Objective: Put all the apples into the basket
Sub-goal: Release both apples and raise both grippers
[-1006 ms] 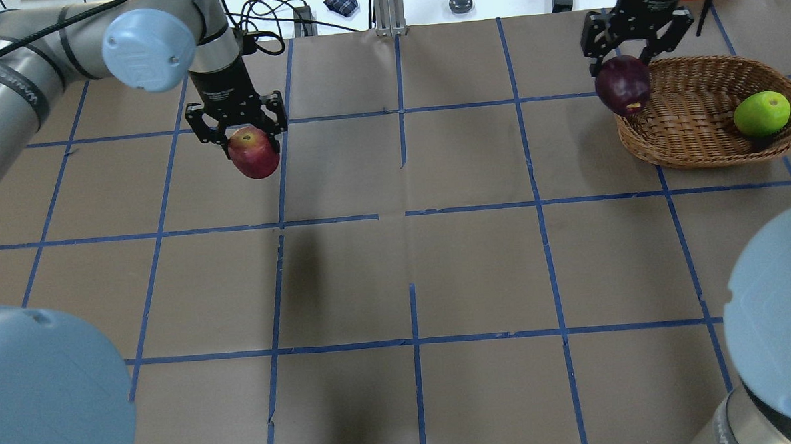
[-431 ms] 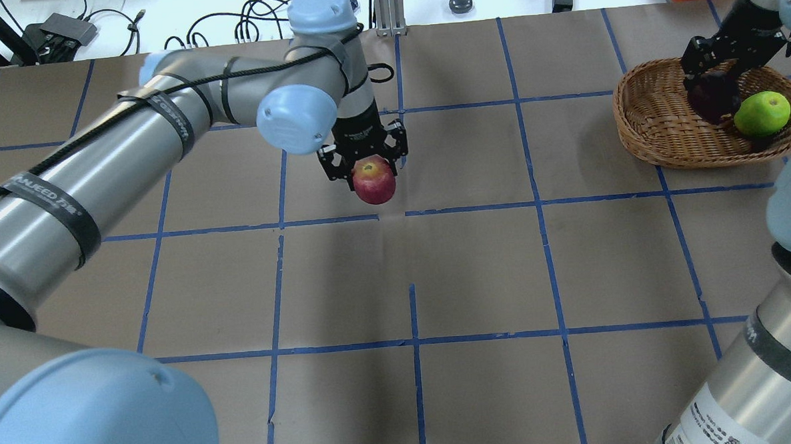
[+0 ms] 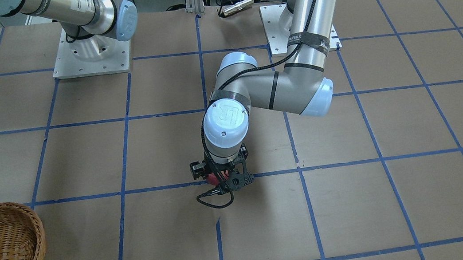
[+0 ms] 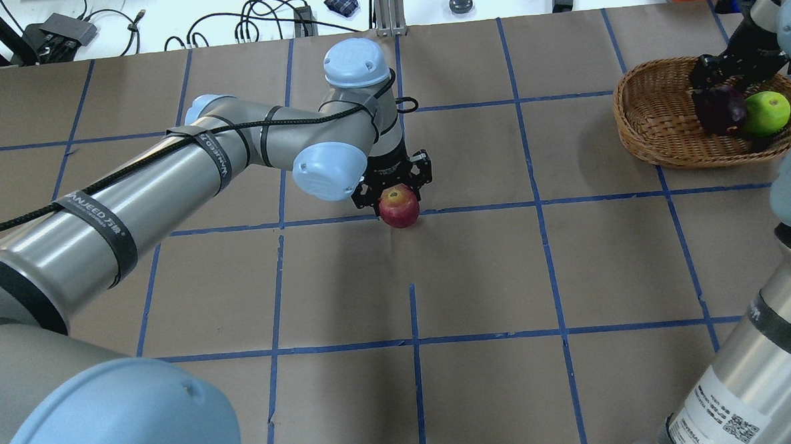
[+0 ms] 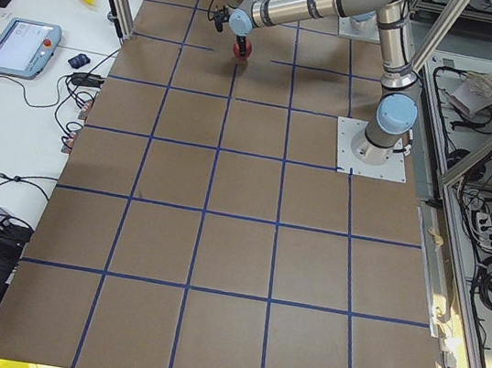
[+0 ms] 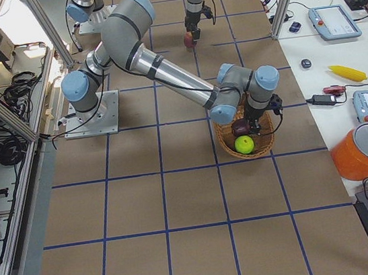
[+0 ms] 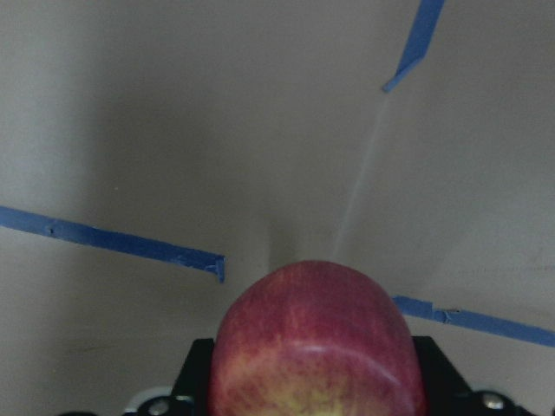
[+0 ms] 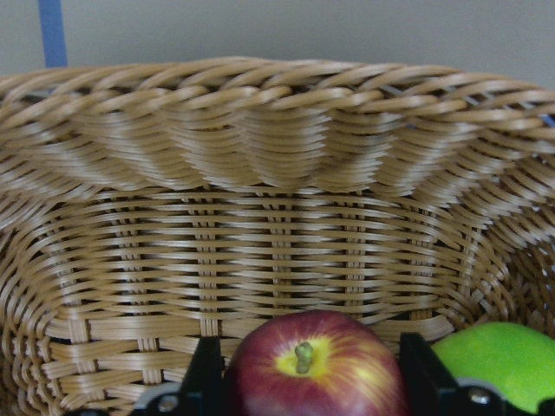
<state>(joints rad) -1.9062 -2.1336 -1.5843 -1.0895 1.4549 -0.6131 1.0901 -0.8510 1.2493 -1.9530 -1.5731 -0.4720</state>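
- Two apples are within the basket: green apple loose, maroon apple clamped by the right gripper.
- Left gripper clamps the red apple mid-table, well apart from the basket.

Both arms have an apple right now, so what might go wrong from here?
The left gripper holds the red apple mid-table, far from the basket; set down there, it might roll. The right gripper holds the dark apple inside the basket, right beside the green apple; its fingers may nudge that one when opening.
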